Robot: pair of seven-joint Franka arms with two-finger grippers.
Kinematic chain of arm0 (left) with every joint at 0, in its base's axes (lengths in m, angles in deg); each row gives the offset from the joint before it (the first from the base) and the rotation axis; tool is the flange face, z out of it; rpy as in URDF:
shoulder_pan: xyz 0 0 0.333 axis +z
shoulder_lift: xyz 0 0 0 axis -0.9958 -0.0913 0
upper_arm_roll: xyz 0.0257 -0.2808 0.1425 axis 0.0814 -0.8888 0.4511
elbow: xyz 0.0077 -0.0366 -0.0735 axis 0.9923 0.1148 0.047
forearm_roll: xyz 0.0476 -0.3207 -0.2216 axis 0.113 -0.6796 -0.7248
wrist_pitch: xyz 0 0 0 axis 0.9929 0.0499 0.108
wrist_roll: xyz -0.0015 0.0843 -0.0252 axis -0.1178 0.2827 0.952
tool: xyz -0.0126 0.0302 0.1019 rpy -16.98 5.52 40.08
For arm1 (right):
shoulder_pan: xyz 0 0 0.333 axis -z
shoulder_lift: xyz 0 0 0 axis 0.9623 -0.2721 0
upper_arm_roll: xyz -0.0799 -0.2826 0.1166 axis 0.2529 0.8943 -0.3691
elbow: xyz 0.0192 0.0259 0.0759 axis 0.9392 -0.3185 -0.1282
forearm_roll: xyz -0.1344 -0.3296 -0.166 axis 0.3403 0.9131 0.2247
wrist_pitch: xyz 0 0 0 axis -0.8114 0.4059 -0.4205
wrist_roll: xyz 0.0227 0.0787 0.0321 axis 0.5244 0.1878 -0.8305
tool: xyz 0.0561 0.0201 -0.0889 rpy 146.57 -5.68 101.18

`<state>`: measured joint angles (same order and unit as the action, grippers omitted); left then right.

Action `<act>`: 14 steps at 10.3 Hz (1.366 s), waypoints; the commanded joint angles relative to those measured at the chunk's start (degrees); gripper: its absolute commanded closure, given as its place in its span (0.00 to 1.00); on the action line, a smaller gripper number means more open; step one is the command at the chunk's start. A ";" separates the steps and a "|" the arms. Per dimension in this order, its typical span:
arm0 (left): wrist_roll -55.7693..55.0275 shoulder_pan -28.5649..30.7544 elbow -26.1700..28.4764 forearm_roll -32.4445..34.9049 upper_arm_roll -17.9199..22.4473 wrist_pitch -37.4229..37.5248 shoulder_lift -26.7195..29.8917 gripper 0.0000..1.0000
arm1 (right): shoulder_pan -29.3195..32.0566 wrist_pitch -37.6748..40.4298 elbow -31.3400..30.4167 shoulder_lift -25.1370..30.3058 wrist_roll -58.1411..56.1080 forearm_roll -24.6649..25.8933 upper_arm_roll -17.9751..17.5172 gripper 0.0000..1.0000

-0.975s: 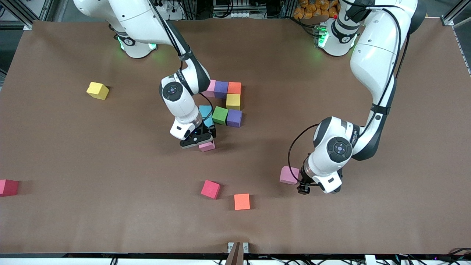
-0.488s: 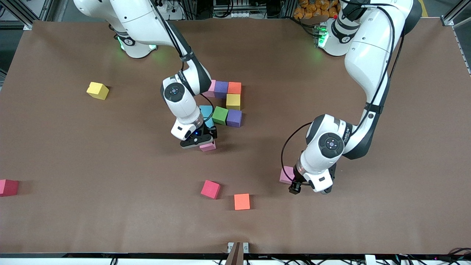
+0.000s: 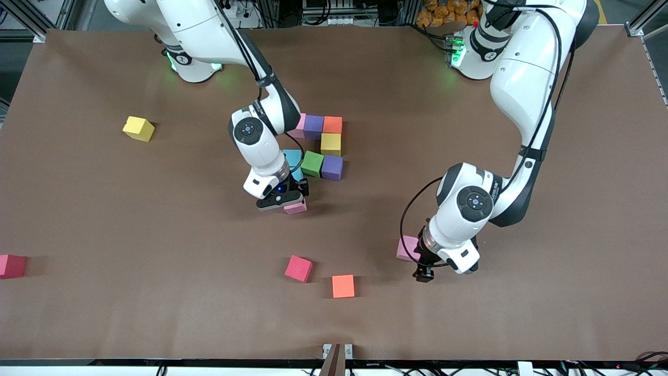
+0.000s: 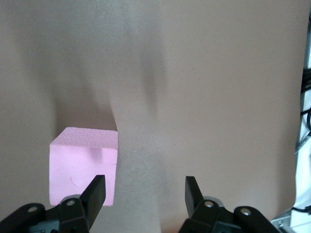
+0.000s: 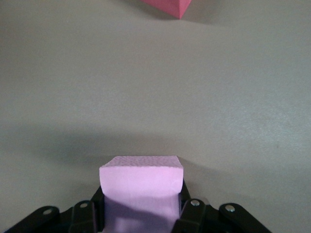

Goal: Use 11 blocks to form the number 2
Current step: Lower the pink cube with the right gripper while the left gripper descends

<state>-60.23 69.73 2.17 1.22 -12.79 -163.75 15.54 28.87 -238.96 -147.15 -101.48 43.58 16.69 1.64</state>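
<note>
Placed blocks lie mid-table: pink (image 3: pixel 300 124), purple (image 3: pixel 313 126), orange (image 3: pixel 332 125), yellow (image 3: pixel 330 144), green (image 3: pixel 312 163), purple (image 3: pixel 332 167) and blue (image 3: pixel 291 155), the last partly hidden by the right arm. My right gripper (image 3: pixel 288 201) (image 5: pixel 141 213) is shut on a pink block (image 3: pixel 296 208) (image 5: pixel 141 179), low beside the blue one. My left gripper (image 3: pixel 421 273) (image 4: pixel 144 194) is open, low over bare table. Another pink block (image 3: pixel 406 248) (image 4: pixel 83 165) rests beside one finger (image 4: pixel 95 193), outside the jaws.
Loose blocks lie about: yellow (image 3: pixel 138 128) toward the right arm's end, a dark pink one (image 3: pixel 11 265) at that table edge, another dark pink (image 3: pixel 298 268) (image 5: pixel 167 6) and an orange one (image 3: pixel 343 286) nearer the front camera.
The left gripper swung toward the loose pink block, then eased back a little; its jaws stayed open. The right gripper and its pink block barely moved.
</note>
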 commanded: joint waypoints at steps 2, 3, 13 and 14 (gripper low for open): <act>-10.49 0.09 -1.61 -1.93 0.45 -0.93 -0.43 0.26 | -1.15 6.11 2.95 -1.14 1.57 2.79 0.81 1.00; -13.05 0.18 -1.97 -3.33 0.45 -1.90 -0.52 0.26 | -1.15 8.39 4.09 -1.14 1.57 4.21 1.42 1.00; -20.82 -2.90 -7.34 -4.58 1.94 -11.41 -4.92 0.26 | -1.86 8.50 5.69 -1.93 11.59 13.87 3.18 1.00; -20.55 -2.20 -7.24 -2.57 1.94 -9.40 -4.48 0.26 | -1.86 8.50 5.69 -1.93 12.20 13.89 3.18 1.00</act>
<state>-80.96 67.45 -3.78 -2.61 -11.58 -175.39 11.27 27.99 -230.56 -142.38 -102.84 53.22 28.86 3.82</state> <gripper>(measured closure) 0.256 0.445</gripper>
